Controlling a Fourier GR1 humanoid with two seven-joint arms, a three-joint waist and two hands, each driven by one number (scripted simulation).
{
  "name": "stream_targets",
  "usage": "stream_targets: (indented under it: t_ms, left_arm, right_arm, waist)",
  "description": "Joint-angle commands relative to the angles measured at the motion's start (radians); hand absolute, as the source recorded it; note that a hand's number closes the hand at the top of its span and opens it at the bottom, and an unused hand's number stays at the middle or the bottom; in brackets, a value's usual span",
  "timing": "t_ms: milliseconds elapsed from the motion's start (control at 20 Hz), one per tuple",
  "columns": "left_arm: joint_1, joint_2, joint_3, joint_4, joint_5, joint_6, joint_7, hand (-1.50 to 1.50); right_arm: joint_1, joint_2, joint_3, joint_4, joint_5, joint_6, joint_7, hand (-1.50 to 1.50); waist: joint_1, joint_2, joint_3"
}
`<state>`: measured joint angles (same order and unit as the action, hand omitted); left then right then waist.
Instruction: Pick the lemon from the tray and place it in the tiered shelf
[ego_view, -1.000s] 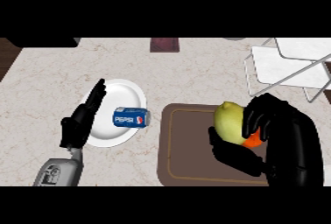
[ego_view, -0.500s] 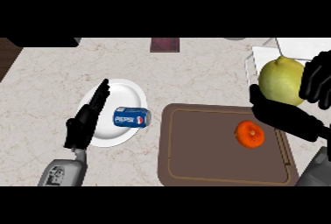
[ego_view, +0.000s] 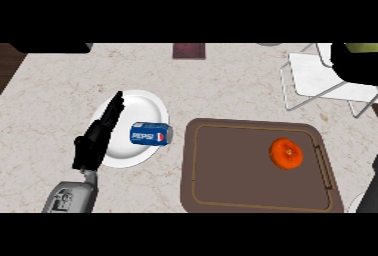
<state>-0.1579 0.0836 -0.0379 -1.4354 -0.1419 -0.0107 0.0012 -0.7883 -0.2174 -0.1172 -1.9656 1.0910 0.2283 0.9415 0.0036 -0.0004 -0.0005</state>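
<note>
Only a yellow-green sliver of the lemon shows at the top right corner, held in my right hand, which curls round it and hides most of it. Hand and lemon are above the white wire tiered shelf at the counter's right. The brown tray lies at lower right, with an orange fruit on it. My left hand rests open over the left part of a white plate, fingers straight and pointing away.
A blue Pepsi can lies on its side on the white plate, left of the tray. A dark red flat item sits at the counter's far edge. A dark block fills the top left corner.
My right hand has lifted the lemon off the tray and carried it up and to the right, over the shelf. The orange fruit now lies uncovered. The left hand has not moved.
</note>
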Motion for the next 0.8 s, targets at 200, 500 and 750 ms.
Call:
stream_targets:
  t_ms: [200,500,750]
  left_arm:
    - [-0.084,0.023,0.057,0.041,0.036,-0.028,0.025,0.00]
    - [0.009,-0.008,-0.010,-0.021,-0.020,-0.001,0.007,0.00]
    - [-0.038,0.029,0.047,-0.013,0.027,-0.041,0.036,0.00]
  right_arm:
    - [-0.067,-0.103,-0.076,0.188,0.003,-0.098,-0.097,1.50]
    - [-0.114,-0.215,-0.087,0.306,-0.005,-0.069,-0.186,1.50]
    - [-0.057,-0.212,-0.094,0.380,0.020,-0.196,-0.251,1.50]
  waist:
    - [0.000,0.002,0.000]
    - [0.004,0.001,0.000]
    - [0.002,0.001,0.000]
